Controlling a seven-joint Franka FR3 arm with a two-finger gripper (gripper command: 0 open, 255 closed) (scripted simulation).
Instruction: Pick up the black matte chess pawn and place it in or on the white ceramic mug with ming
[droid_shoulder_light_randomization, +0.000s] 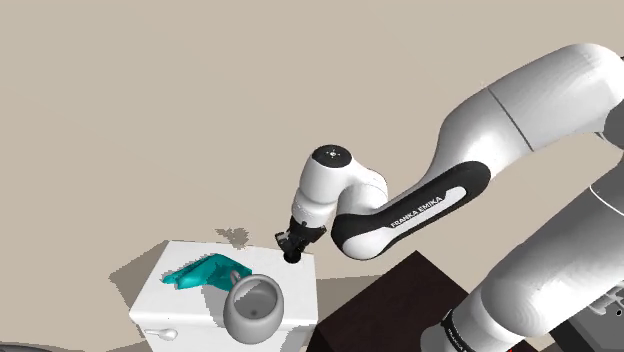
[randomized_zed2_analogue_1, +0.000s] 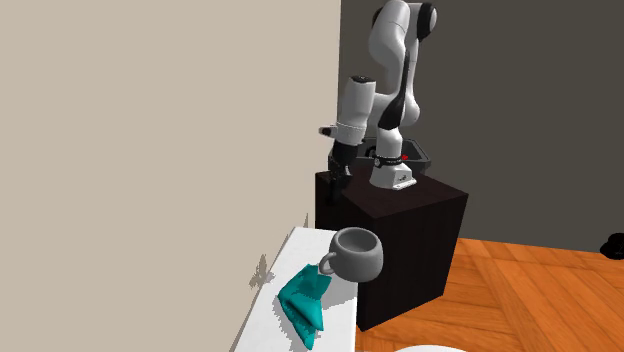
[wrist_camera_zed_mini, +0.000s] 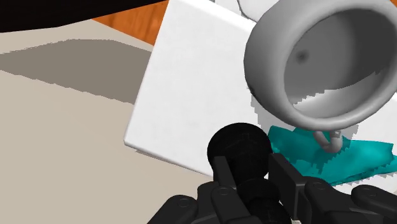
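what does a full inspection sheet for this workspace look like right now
surface: white tabletop, partly bare
job's things: black chess pawn clasped in the gripper, off the tabletop; grey mug on the tabletop, no pawn inside
clutter: teal angular object beside the mug's handle; small white item near a corner, too small to name
grippers: gripper shut on the pawn, not yet over the mug
cables: nothing seen
surroundings: beige wall, wood floor, dark stand
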